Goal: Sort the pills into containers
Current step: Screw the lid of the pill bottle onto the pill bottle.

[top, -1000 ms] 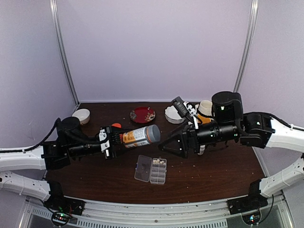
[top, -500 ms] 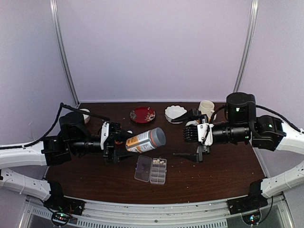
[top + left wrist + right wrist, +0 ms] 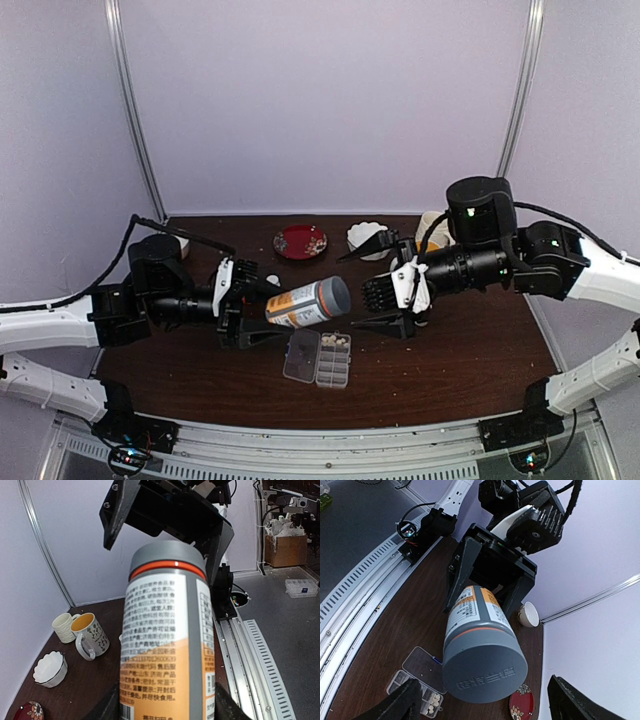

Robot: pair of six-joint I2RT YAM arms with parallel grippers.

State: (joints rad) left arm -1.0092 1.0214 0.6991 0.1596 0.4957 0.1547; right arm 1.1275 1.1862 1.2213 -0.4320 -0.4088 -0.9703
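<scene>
Up front on the table (image 3: 450, 370), pills (image 3: 337, 342) are being held in just a few pill box cells (image 3: 330, 362); the capped bottle (image 3: 300, 304) is being clamped by the left claw (image 3: 260, 312), right claw (image 3: 372, 286) being held apart, most sorting pending

dark wood table (image 3: 460, 370): open pill box (image 3: 318, 358), red plate (image 3: 300, 241), white scalloped bowl (image 3: 50, 669), two mugs (image 3: 90, 635).

The pill box (image 3: 318, 358) is lying on the table (image 3: 460, 370), with pills (image 3: 338, 342) sitting in its cells (image 3: 332, 372). Just behind and above the box, a bottle (image 3: 308, 301) is hanging sideways in the left gripper (image 3: 265, 312). The right gripper (image 3: 348, 292) is hovering behind and right of the box. A plate (image 3: 300, 241), a bowl (image 3: 358, 236) and a mug (image 3: 432, 224) are standing well behind it.
</scene>
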